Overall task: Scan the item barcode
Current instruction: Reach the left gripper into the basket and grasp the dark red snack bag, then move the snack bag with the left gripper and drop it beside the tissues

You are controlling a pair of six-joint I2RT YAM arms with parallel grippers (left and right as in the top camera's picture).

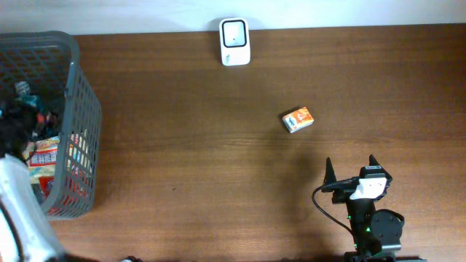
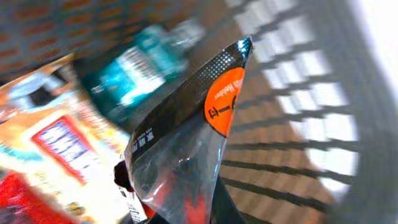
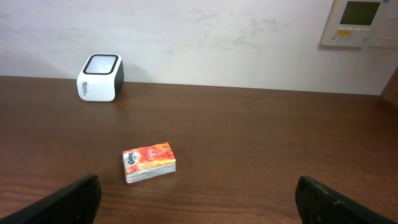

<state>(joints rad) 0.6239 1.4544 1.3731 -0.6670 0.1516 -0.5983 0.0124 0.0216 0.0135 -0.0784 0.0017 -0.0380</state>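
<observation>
- The left gripper (image 2: 177,216) is clamped on a dark pouch (image 2: 186,143) with an orange sticker, down inside the basket (image 1: 80,124) at the table's left end
- The pouch's long axis runs up and away from the jaws
- The scanner (image 1: 234,41) sits at the far edge, well right of the basket
- The right gripper (image 1: 351,169) gapes wide, empty, with a small box (image 1: 298,119) ahead of it

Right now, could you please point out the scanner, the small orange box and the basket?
scanner (image 1: 234,41), overhead view, middle of its white top.
small orange box (image 1: 298,119), overhead view, centre of its upper face.
basket (image 1: 84,124), overhead view, its mesh side wall.
</observation>
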